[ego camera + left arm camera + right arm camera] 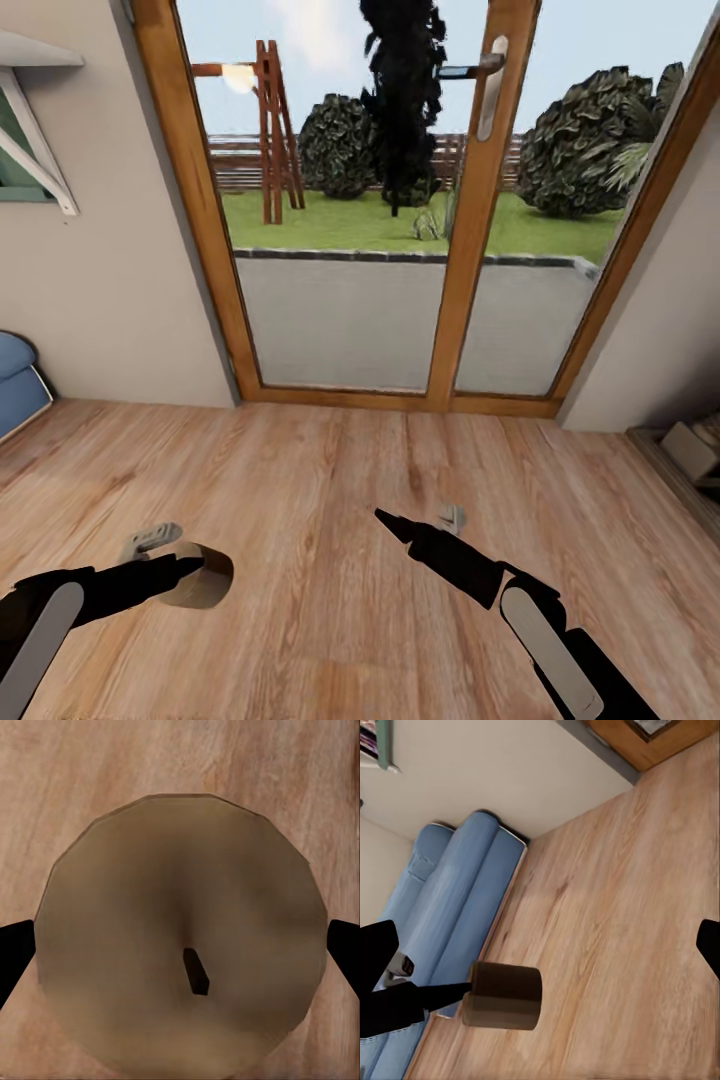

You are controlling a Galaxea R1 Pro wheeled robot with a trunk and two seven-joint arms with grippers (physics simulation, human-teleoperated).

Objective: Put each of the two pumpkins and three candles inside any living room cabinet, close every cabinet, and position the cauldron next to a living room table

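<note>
Facing: a glass door (390, 200) in a wooden frame, with a garden behind it; none of the cabinets, the cauldron or the pumpkins can be seen from here.
Floor: light wooden floor (330, 620) runs from the door to the robot in the head view.
Sofa: a blue sofa (450, 915) stands along the pale wall in the right wrist view; its corner appears at the left edge of the head view.
Fireplace: the corner of a stone fireplace sits at the right edge of the head view.
Left arm: low at the left of the head view, its left gripper (190, 570) is pinching a candle (200, 578), one finger on each side.
Candle: short, brown and round, with a dark wick in a pale top; the candle is held above the floor, near the sofa's end.
Right arm: the right gripper (395, 522) is stretched over the bare floor, its fingers spread wide and holding nothing.
</note>
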